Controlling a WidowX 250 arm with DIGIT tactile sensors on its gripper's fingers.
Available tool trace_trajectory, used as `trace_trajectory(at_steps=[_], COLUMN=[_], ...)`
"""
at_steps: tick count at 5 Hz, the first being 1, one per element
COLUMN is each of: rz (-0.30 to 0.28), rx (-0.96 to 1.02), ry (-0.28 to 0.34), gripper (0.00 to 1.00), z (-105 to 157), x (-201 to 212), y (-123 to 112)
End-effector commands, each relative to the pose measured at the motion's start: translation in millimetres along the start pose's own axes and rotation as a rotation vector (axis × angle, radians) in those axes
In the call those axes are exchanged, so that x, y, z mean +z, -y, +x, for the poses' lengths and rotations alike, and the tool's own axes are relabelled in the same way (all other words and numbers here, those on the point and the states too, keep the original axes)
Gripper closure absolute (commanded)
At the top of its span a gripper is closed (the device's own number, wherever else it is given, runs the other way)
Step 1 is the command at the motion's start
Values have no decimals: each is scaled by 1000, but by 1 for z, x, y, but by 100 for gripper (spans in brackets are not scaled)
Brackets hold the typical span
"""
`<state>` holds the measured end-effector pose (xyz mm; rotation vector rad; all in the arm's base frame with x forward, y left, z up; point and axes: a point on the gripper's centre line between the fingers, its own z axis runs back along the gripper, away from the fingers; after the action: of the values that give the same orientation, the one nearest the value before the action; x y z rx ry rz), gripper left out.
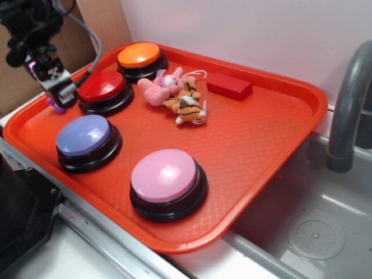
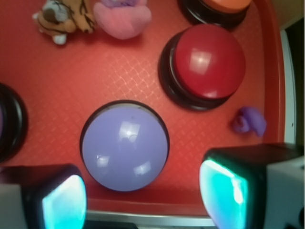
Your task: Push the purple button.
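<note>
- The black robot arm reaches in from the upper left of the exterior view, wrist angled downward.
- Its black gripper (image 1: 58, 87) (image 2: 143, 195) hangs in the air, jaws spread wide apart, holding nothing.
- Two glowing teal finger pads (image 2: 64, 202) face inward.
</note>
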<state>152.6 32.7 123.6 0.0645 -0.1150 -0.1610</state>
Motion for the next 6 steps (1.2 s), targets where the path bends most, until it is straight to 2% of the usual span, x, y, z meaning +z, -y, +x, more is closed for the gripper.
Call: trace_trajectory(at_steps=[1,2,3,4,6], rz=[-20,-20,-46,-13,3], rx=[-2,-25,-14,-12,8], ry=[48,29,29,31,40], gripper=[0,0,0,0,0], z=[9,9,2,-2,-5], x=[25,28,44,51,66], y=[-14,-14,-10,-7,-1])
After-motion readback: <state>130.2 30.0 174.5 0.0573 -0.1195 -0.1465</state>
